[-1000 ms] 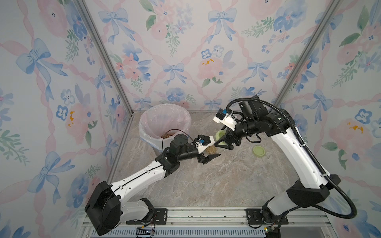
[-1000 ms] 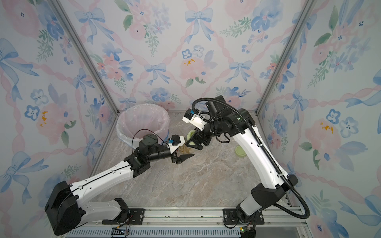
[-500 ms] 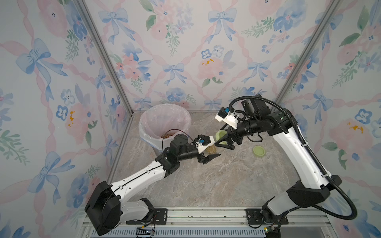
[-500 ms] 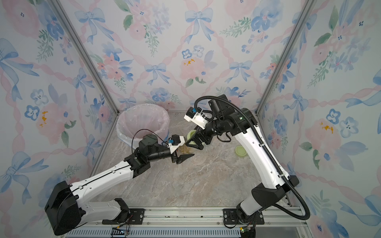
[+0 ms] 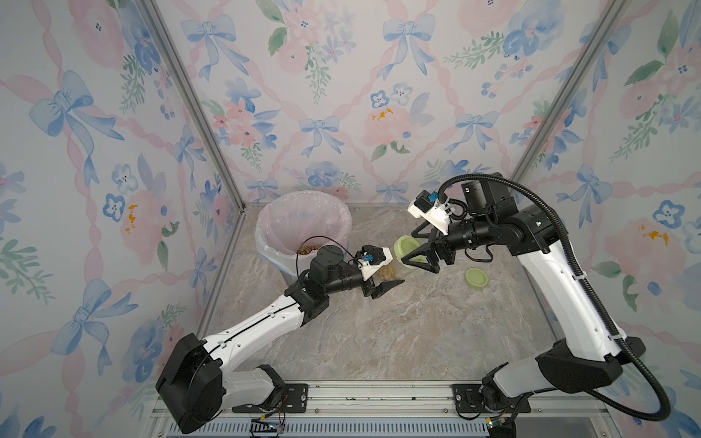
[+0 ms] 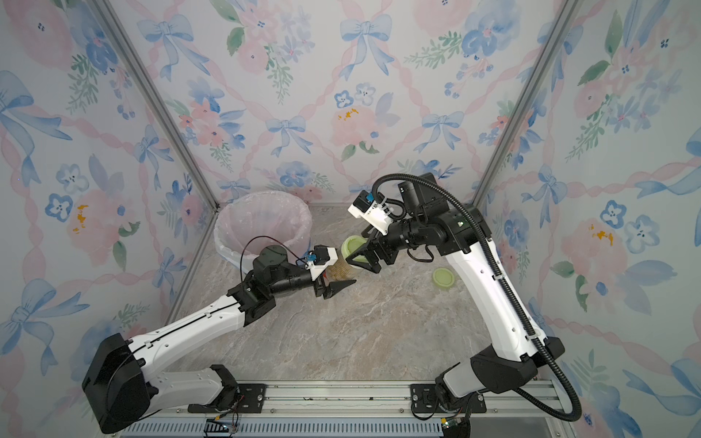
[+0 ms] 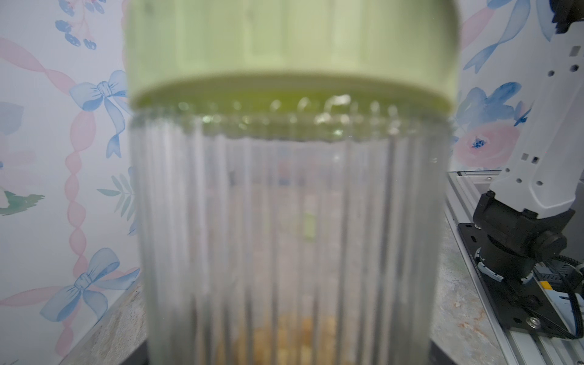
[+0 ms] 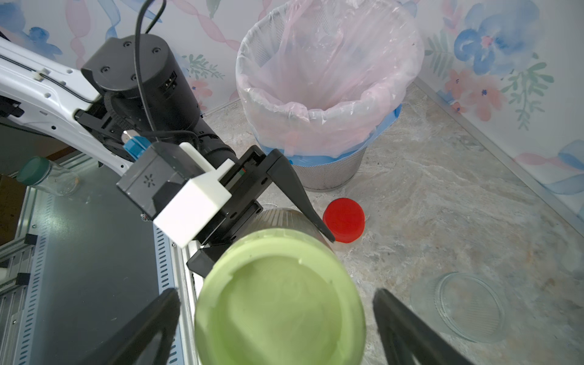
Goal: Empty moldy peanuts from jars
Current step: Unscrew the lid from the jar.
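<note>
The task is about one third done, in my judgement. Some moldy peanuts already lie in the bin, and an empty jar and a loose green lid are on the table. The left end effector grasps the ribbed jar above the table, its green lid still on and peanuts at the bottom. The right end effector is released, with its fingers on both sides of this lid. The red-lidded jar beside the bin seems unopened.

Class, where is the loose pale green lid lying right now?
In both top views the loose green lid lies flat on the table, on the robot's right side, between the lidded jar and the right arm, touching neither.
</note>
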### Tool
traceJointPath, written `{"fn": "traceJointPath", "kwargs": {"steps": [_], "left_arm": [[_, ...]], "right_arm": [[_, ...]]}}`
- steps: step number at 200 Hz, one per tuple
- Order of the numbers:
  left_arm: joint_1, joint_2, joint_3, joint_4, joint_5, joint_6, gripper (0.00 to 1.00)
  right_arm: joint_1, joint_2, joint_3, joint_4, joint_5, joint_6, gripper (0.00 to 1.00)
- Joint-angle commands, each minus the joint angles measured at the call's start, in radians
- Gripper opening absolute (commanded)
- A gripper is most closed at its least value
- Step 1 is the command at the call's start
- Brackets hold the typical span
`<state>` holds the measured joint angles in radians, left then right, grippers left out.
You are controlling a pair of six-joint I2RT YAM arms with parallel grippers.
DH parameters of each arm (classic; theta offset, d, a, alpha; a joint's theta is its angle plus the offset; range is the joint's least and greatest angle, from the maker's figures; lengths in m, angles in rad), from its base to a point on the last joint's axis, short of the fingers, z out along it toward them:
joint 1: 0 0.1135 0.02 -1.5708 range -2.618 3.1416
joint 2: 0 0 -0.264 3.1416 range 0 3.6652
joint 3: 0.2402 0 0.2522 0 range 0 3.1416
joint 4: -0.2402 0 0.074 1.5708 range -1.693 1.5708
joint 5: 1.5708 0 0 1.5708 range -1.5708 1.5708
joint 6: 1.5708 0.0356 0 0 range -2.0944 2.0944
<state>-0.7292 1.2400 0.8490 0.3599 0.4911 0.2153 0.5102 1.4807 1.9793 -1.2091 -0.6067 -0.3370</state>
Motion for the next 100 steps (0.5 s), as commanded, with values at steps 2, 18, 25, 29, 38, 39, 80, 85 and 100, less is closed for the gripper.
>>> {"fn": "traceJointPath", "kwargs": {"steps": [2, 18, 25, 29, 38, 39, 80, 85, 100], "left_arm": [[0.007, -0.016, 0.027, 0.076, 0.011, -0.009, 0.02], [0.007, -0.017, 0.027, 0.076, 0.012, -0.009, 0.02], [0.006, -0.016, 0.027, 0.076, 0.009, -0.009, 0.02], [0.007, -0.015, 0.027, 0.076, 0.009, -0.009, 0.02], [0.006, -0.016, 0.027, 0.076, 0.006, -0.008, 0.02], [0.006, -0.016, 0.026, 0.077, 0.004, -0.007, 0.02], [0.005, -0.005, 0.03, 0.077, -0.048, 0.014, 0.01], [0.004, -0.004, 0.03, 0.076, -0.062, 0.019, 0.01], [0.005, -0.002, 0.03, 0.077, -0.113, 0.036, 0.03]], "right_arm": [[-0.025, -0.037, -0.041, 0.106, 0.005, 0.066, 0.97], [-0.053, -0.053, -0.073, 0.171, -0.001, 0.112, 0.97], [-0.067, -0.066, -0.093, 0.205, -0.015, 0.135, 0.97], [-0.077, -0.075, -0.106, 0.226, -0.029, 0.149, 0.97], [-0.097, -0.097, -0.135, 0.275, -0.072, 0.181, 0.97], [-0.1, -0.1, -0.14, 0.279, -0.076, 0.186, 0.98], [-0.15, -0.186, -0.219, 0.421, -0.057, 0.486, 0.97], [-0.161, -0.184, -0.213, 0.42, -0.044, 0.562, 0.97], [-0.177, -0.162, -0.18, 0.339, -0.026, 0.767, 0.98]]}}
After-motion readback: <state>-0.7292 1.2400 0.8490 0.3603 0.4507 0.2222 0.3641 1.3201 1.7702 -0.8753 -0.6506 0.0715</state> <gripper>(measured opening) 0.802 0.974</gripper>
